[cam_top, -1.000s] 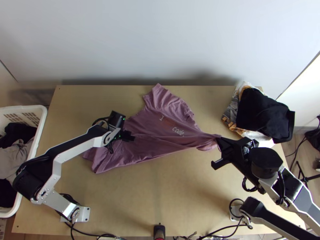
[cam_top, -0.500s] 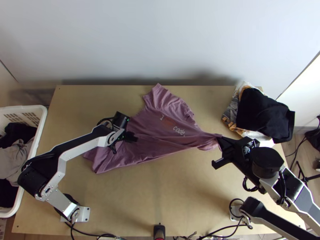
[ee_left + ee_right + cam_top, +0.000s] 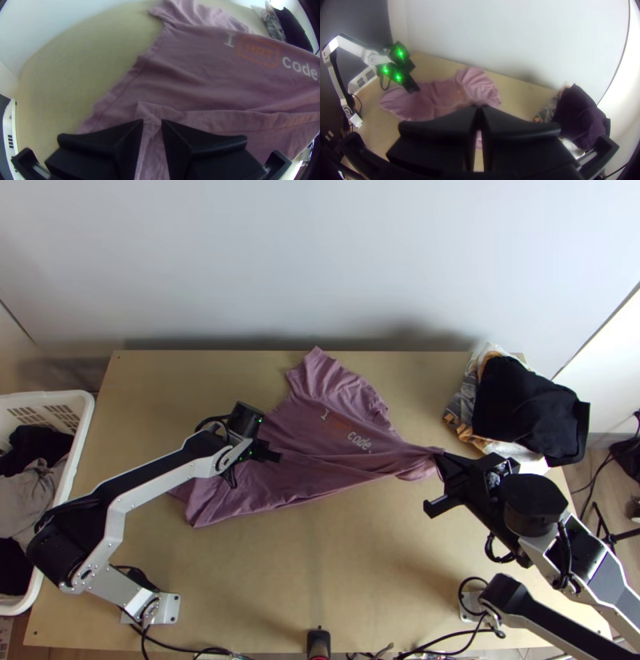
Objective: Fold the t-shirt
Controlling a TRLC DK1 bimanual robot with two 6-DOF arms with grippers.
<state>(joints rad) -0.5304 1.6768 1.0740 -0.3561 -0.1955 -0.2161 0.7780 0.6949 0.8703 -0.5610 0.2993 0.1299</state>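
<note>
Left fingers (image 3: 269, 454) shifted right, narrow gap | t-shirt (image 3: 320, 452) crosswise, tapering right | right fingers (image 3: 453, 468) pinch end

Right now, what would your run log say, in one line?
t-shirt: rumpled, partly folded over; right end effector: pinching its stretched part; left end effector: slightly open, over it; folding: unfinished

In the centre of the top view, the t-shirt (image 3: 304, 480) is showing dusty mauve, with pale lettering (image 3: 359, 441) and an orange print (image 3: 336, 423) standing out, while the table (image 3: 344, 564) is glowing a warm tan around it. Toward the upper right, a black garment (image 3: 520, 404) is darkening a pile whose lower cloth (image 3: 461, 412) is mixing patterned grey, white and orange. At the left edge, a white basket (image 3: 86, 412) is framing black and soft grey laundry (image 3: 24, 500).
</note>
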